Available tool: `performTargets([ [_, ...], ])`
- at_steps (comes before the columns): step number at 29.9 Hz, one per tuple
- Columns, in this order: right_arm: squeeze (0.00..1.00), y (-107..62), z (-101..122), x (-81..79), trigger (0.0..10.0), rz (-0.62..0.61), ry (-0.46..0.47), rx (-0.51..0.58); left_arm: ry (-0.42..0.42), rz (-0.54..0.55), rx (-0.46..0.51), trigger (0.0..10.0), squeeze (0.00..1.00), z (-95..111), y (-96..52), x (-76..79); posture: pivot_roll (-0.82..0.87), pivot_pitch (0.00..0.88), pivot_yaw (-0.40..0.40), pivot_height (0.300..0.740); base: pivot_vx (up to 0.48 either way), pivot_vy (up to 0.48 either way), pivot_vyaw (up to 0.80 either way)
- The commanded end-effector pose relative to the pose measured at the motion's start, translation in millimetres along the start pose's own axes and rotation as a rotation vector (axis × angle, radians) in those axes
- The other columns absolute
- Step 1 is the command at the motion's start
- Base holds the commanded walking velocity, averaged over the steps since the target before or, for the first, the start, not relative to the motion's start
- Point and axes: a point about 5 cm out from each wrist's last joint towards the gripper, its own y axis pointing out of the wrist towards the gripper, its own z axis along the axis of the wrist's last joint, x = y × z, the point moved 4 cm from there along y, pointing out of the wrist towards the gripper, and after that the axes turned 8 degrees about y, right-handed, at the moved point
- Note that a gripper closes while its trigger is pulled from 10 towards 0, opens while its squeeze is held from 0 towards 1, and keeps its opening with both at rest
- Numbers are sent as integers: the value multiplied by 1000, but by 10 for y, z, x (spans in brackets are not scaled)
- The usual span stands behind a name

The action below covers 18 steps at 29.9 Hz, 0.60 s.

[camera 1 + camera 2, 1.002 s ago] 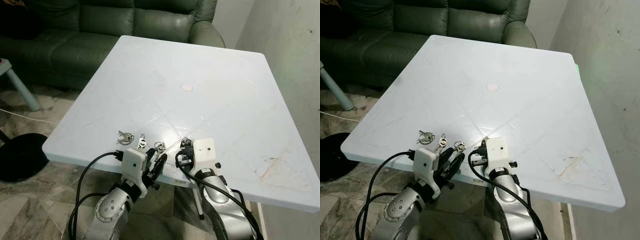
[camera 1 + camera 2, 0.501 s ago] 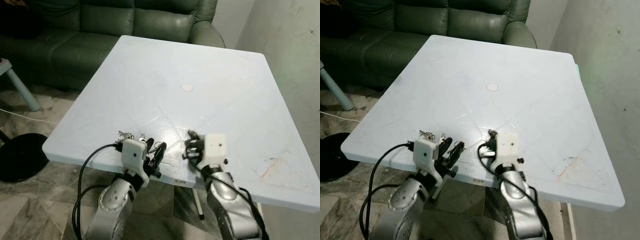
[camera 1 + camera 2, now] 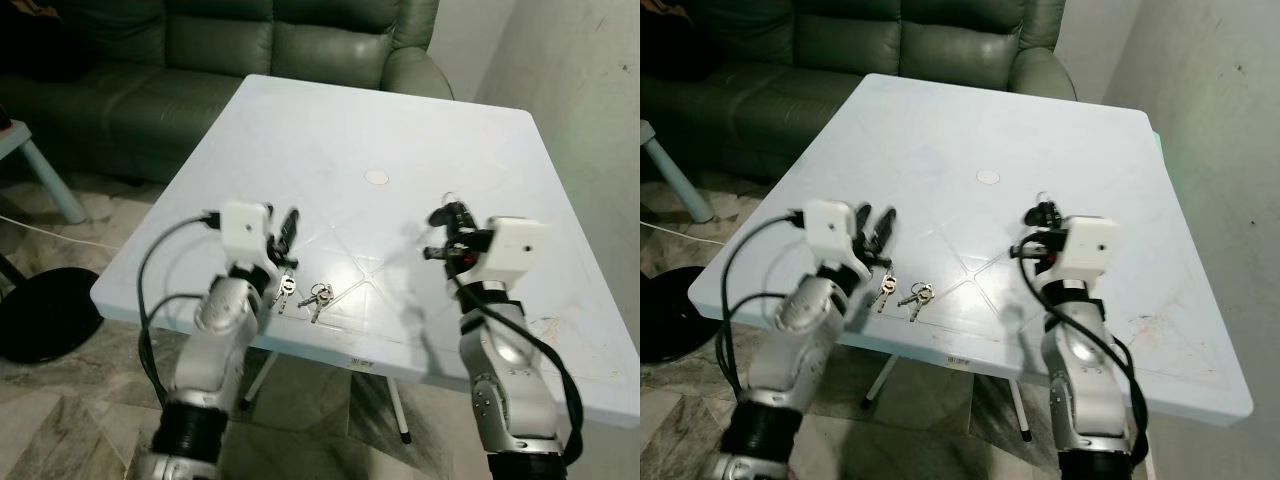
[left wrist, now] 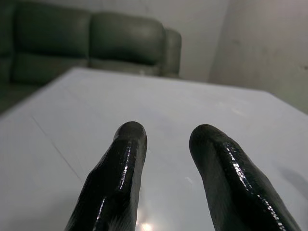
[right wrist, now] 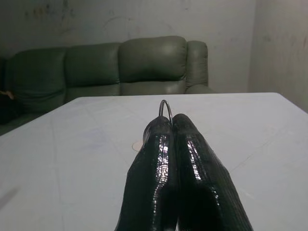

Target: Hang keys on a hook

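White plastic table [image 3: 420, 150] carries three key bunches [image 3: 303, 293]. A thin metal ring [image 5: 165, 109] is pinched by the right gripper [image 5: 172, 121]; the left gripper [image 4: 166, 137] is held spread above them.

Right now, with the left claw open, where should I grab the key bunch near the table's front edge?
Probably its ring end, straight down from above: the key bunch lies flat on the table, offering no side to pinch. The open left claw hovers beside it; the right claw is shut on a wire ring.
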Motion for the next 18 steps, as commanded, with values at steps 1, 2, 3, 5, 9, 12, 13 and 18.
performTargets([
  [1, 0, -17, 16, 5, 10000, 1, 18, 13, -6, -1, 7, 10000, 0, 1, 7, -22, 104, 24, -48, 740, 0, 0, 0],
  [2, 0, -43, 5, -12, 10000, 10, 18, 17, -7, -2, 19, 10000, 0, 10, -16, -58, 104, 24, -48, 740, 0, 0, 0],
  [3, 0, -57, 0, -27, 10000, 19, 15, 18, -9, -7, 22, 10000, 0, 8, -31, -66, 104, 24, -48, 740, 0, 0, 0],
  [5, 0, -90, -20, -52, 10000, 33, 19, 17, -5, -18, 9, 10000, 0, -34, -66, -76, 98, 25, -40, 740, 0, 0, 0],
  [9, 0, -188, -85, -55, 10000, 43, 33, 5, -16, -27, 19, 10000, 0, -76, -211, -99, 94, 26, -32, 740, 0, 0, 0],
  [12, 0, -225, -96, -33, 10000, 40, 22, 5, -57, -18, 7, 10000, 0, -114, -279, -135, 95, 27, -33, 740, 0, 0, 0],
  [13, 0, -227, -94, -25, 10000, 41, 9, 6, -72, -9, -2, 10000, 0, -129, -286, -157, 95, 27, -33, 740, 0, 0, 0],
  [18, 0, -176, -177, 52, 10000, -3, -50, -43, -94, 26, 1, 10000, 0, -118, -260, -250, 98, 25, -36, 740, 0, 0, 0],
])
